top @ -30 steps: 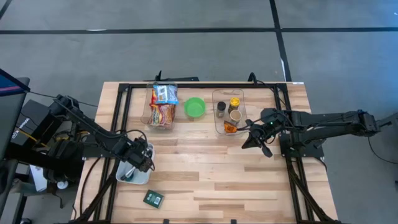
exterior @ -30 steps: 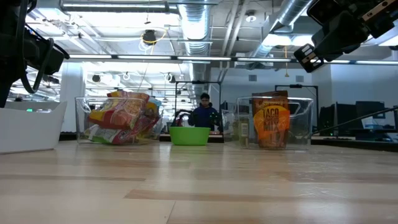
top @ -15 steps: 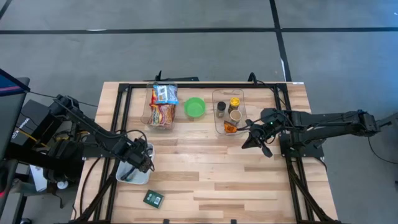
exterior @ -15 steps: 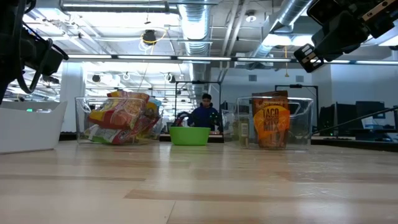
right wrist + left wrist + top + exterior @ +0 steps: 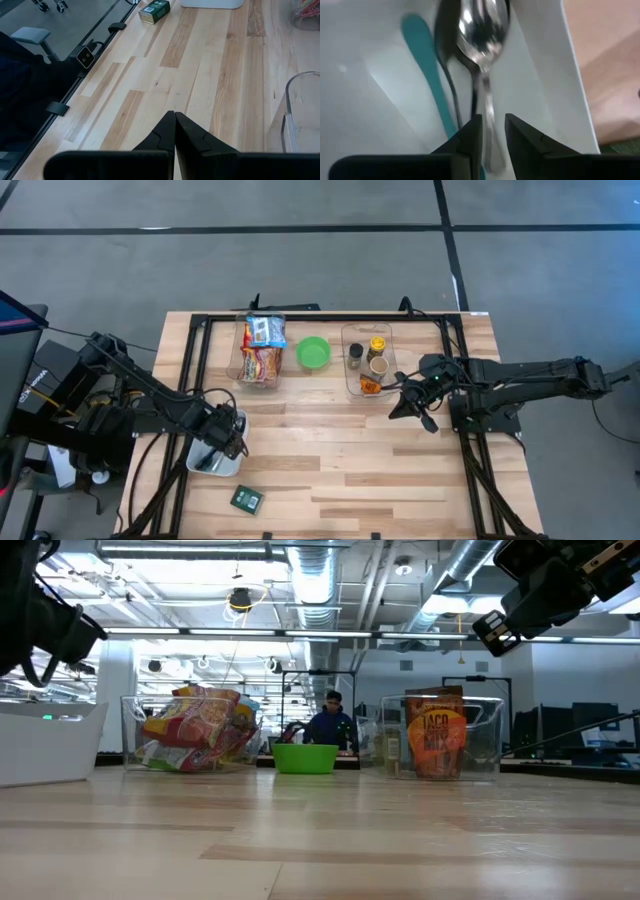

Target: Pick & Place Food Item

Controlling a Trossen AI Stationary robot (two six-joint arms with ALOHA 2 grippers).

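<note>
Over the white bin (image 5: 222, 465), the left gripper (image 5: 490, 135) is hanging with jaws slightly parted around a silver spoon's (image 5: 482, 40) handle, seemingly preparing a pinch. Well apart from the white bin, the right gripper (image 5: 174, 131) is waiting, jaws pressed together.

The right gripper (image 5: 174, 131) was shut, fingertips touching, above bare wooden table (image 5: 200, 75). Far ahead lay a green box (image 5: 154, 11) beside a white bin (image 5: 212, 3); a clear container (image 5: 300, 107) stood near.
</note>
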